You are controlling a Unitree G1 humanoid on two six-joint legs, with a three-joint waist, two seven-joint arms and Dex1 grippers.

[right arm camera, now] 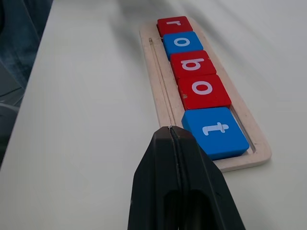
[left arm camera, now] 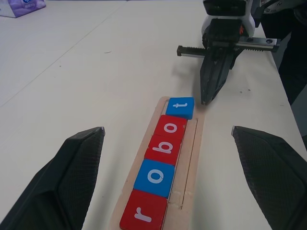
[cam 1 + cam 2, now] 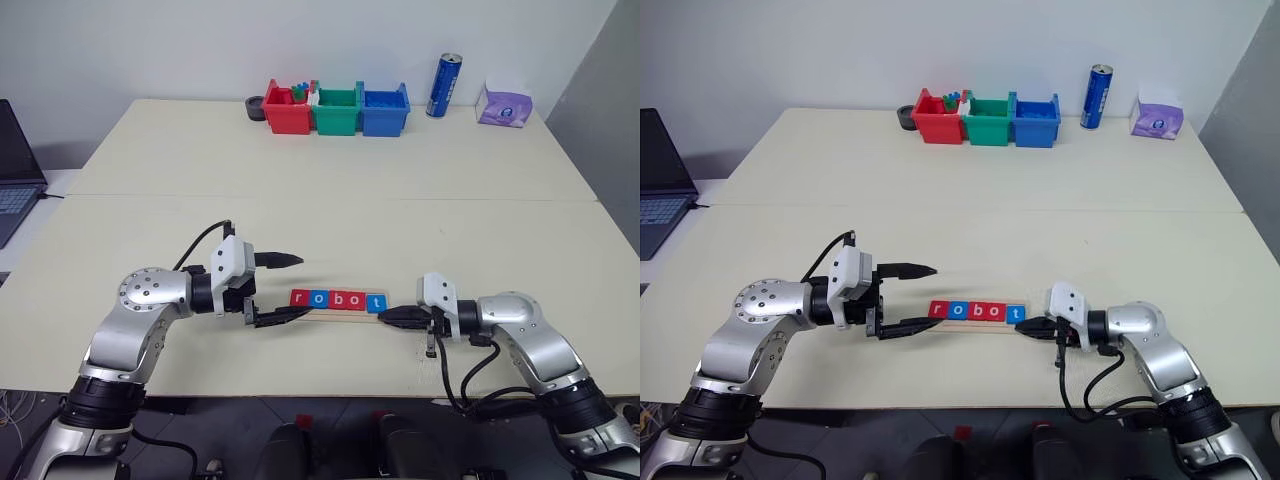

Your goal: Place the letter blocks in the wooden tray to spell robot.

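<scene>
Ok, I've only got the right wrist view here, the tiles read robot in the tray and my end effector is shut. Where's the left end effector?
Observer: The left end effector is open and holds nothing. Its fingers stand either side of the r end of the wooden tray.
Operator: And how close is mine to the tray?
Observer: In the left wrist view the right end effector points its tip at the tray's end, just beside the t block. I cannot tell whether it touches.
Operator: Anything else on the table?
Observer: Red, green and blue bins sit at the far edge, with a blue can beside them.
</scene>
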